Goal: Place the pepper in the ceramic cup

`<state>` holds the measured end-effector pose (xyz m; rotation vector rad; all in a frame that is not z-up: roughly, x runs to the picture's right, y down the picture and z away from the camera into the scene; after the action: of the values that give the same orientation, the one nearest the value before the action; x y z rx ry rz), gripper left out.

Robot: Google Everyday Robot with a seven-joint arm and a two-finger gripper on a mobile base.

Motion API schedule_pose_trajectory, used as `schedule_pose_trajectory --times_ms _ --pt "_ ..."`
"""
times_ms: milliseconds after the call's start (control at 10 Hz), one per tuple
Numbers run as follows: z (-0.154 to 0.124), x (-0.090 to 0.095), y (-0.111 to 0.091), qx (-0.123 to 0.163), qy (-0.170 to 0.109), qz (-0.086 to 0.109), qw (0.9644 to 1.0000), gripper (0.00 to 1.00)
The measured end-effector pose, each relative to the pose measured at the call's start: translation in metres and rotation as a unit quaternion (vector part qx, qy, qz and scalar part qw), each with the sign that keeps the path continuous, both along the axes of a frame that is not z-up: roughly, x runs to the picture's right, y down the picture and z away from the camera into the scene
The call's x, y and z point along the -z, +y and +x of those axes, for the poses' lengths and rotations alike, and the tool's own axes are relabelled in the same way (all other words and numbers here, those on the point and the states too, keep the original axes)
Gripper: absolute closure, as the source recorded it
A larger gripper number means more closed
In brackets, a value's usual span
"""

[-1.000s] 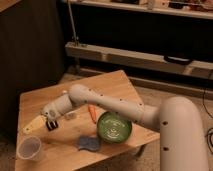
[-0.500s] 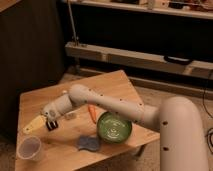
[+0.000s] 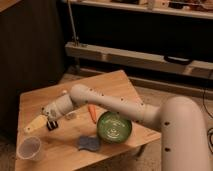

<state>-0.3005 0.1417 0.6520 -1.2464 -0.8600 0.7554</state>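
On the wooden table (image 3: 40, 102), in the one camera view, the pepper (image 3: 92, 112) lies flat on the boards, just beside the rim of the green bowl (image 3: 114, 127) and close against the robot's white arm (image 3: 107, 102); nothing has hold of it. The ceramic cup (image 3: 30, 148) stands upright near the table's front left corner, well apart from the pepper; no pepper shows in it. The gripper (image 3: 40, 125) hangs low over the boards between cup and pepper, nearer the cup; whether it is open or closed I cannot tell, though the pepper is plainly not in it. A blue cloth-like thing (image 3: 89, 143) lies in front of the bowl. By my reading the task is barely begun: the pepper is not yet picked up; going to it, gripping, carrying it across to the cup and letting go are all left.
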Motion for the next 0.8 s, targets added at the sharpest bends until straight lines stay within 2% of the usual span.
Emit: schedule_pose_trajectory --times_ms 100,200,400,500,700,800 --pt "0.015 -0.009 -0.005 0.002 0.025 -0.003 0.9997 0.2" --pt "0.045 -0.027 -0.017 0.007 0.069 -0.008 0.9975 0.2" --pt "0.088 -0.054 -0.035 0.023 0.134 -0.016 0.9906 0.2" --pt "0.114 -0.07 -0.048 0.037 0.177 -0.02 0.9834 0.2" --pt "0.15 -0.095 -0.069 0.064 0.243 -0.025 0.9676 0.2" --pt "0.176 -0.113 -0.085 0.094 0.305 -0.029 0.9473 0.2"
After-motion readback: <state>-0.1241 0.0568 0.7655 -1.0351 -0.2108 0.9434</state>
